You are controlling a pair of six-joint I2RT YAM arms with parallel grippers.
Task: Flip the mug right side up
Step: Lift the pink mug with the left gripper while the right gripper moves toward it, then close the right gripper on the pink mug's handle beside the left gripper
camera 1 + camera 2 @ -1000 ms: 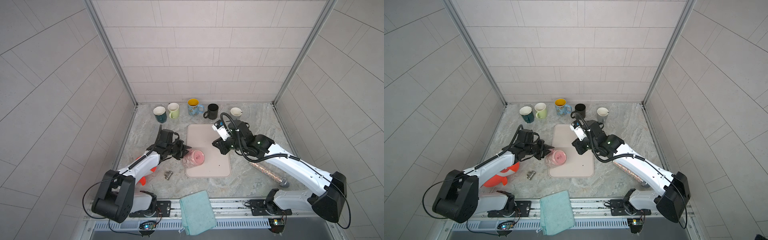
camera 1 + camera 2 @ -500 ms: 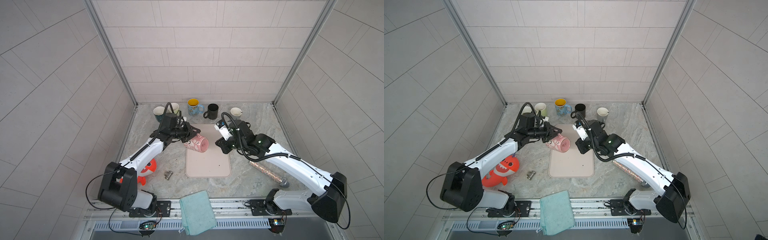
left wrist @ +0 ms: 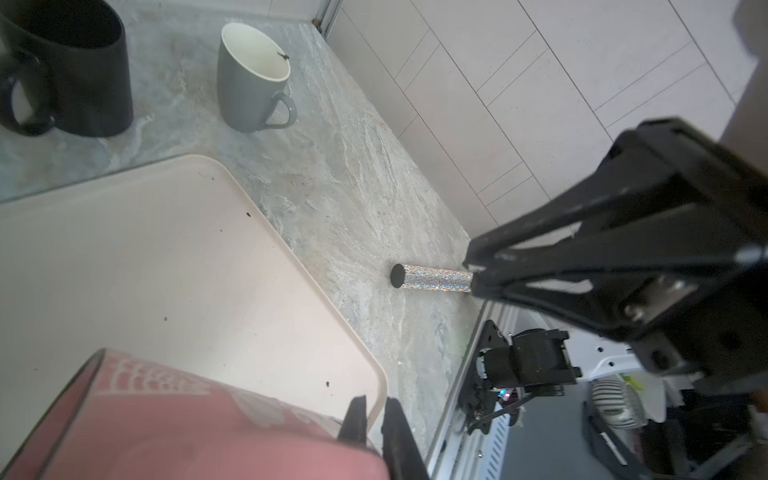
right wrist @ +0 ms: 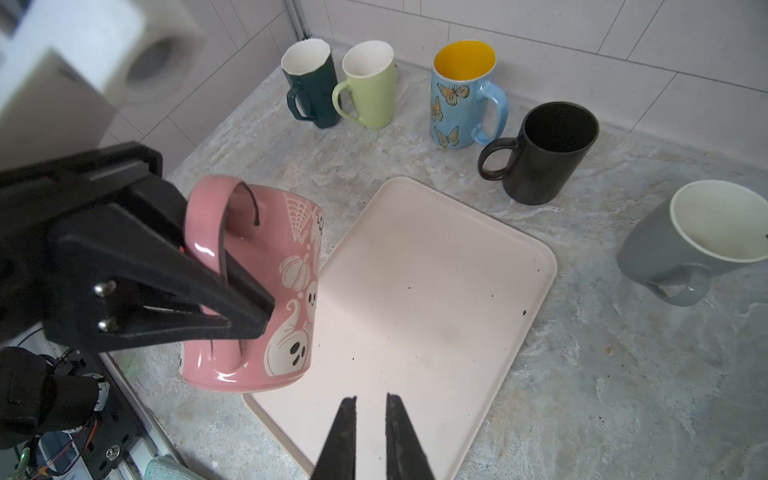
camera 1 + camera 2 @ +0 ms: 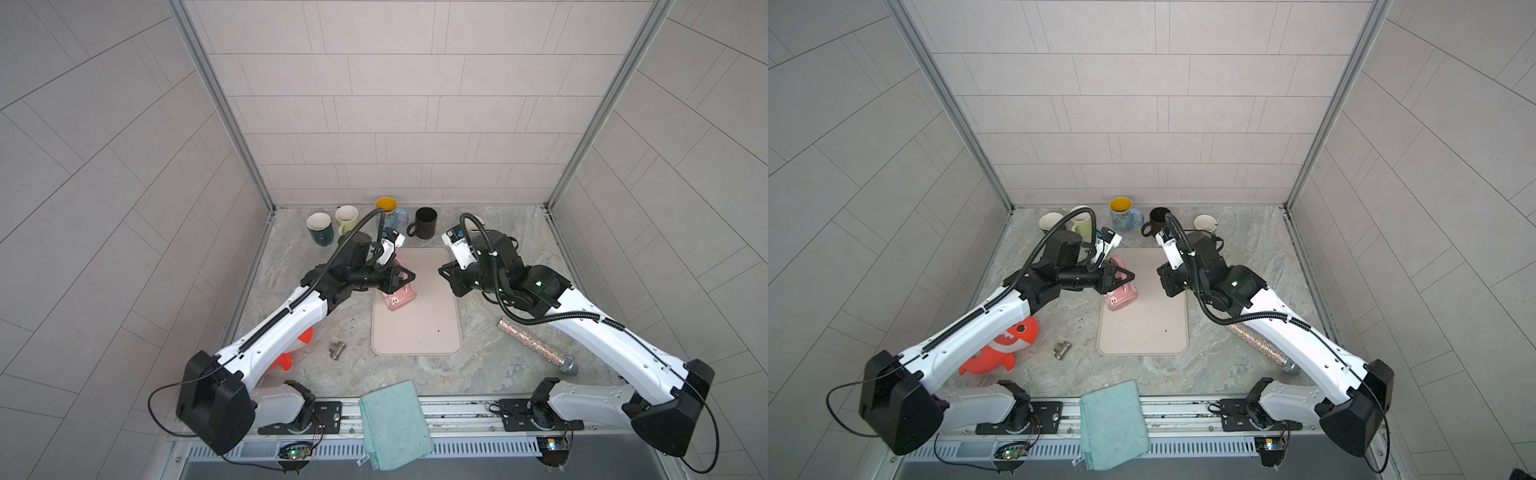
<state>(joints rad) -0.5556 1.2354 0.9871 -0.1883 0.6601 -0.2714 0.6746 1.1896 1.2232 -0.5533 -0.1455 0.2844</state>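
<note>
The pink mug [image 4: 286, 291] with white ghost pictures hangs tilted over the left edge of the beige tray [image 4: 436, 270]. It shows in both top views [image 5: 399, 299] [image 5: 1121, 297], and its mouth is hidden. My left gripper [image 5: 411, 276] [image 5: 1131, 275] is shut on the mug's handle [image 4: 208, 232], one finger passing through the loop. In the left wrist view its tips [image 3: 374, 409] sit right beside the pink wall [image 3: 187, 424]. My right gripper [image 4: 370, 399] [image 5: 441, 271] hovers over the tray's right side, its jaws nearly together with nothing between them.
Along the back wall stand a dark green mug [image 5: 319, 227], a pale green mug [image 5: 345, 218], a blue butterfly mug [image 5: 388, 210], a black mug [image 5: 424, 222] and a grey mug [image 4: 698, 241]. A glitter microphone [image 5: 536, 345], an orange shark toy [image 5: 1005, 345], a metal fitting [image 5: 336, 350] and a teal cloth [image 5: 395, 424] lie nearer the front.
The left gripper lifted the mug from the tray's front-left edge, swung it toward the back, then brought it over the tray's left edge. The right gripper drew back slightly.
</note>
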